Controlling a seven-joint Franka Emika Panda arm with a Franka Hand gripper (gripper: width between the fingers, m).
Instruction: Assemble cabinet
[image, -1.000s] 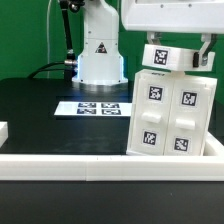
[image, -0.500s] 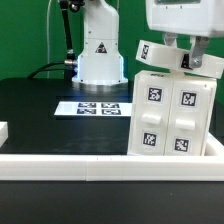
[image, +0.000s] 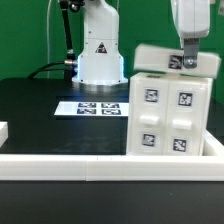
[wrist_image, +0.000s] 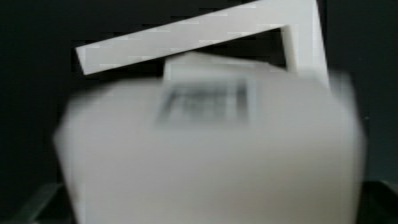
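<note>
The cabinet (image: 170, 120), a white box body with several tagged panels on its face, stands at the exterior view's right. A white tagged top panel (image: 152, 60) is slightly tilted at its top. My gripper (image: 188, 62) comes down from above over that panel's right part. One dark finger (image: 188, 50) shows in front of the panel's face and the other is hidden behind it. The frames do not show whether the jaws press on the panel. The wrist view is blurred: a white mass (wrist_image: 196, 140) fills it, under a white angled edge (wrist_image: 196, 40).
The marker board (image: 98, 107) lies flat on the black table in front of the white robot base (image: 100, 55). A white raised rim (image: 100, 165) runs along the table's front edge. A small white piece (image: 3, 130) shows at the exterior view's left edge.
The panel hung tilted above the cabinet; now it is less tilted, at the cabinet's top. My gripper has turned about its axis.
</note>
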